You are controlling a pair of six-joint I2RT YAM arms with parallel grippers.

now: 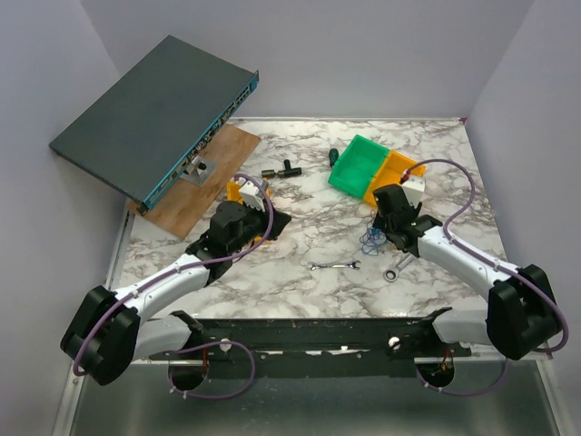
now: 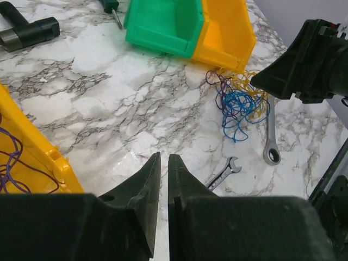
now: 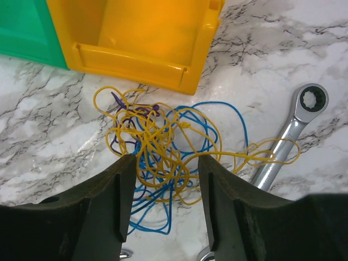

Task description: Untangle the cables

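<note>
The cables [image 3: 163, 141] are a tangled bunch of thin yellow, blue and purple loops lying on the marble in front of a yellow bin [image 3: 141, 38]. They also show in the overhead view as the cables [image 1: 370, 240] and in the left wrist view as the cables [image 2: 239, 103]. My right gripper [image 3: 167, 160] hangs just over the bunch, open, its two fingers straddling the near loops without pinching them. My left gripper [image 2: 164, 156] is somewhat to the left over bare marble, jaws parted by a narrow gap with nothing between them.
A ratchet wrench [image 3: 293, 130] lies under one yellow loop. A small open-end wrench [image 1: 334, 266] sits mid-table. A green bin [image 1: 356, 163] joins the yellow bin. Another yellow bin [image 2: 32, 157] by the left gripper holds purple wire. A network switch [image 1: 154, 113] leans at the back left.
</note>
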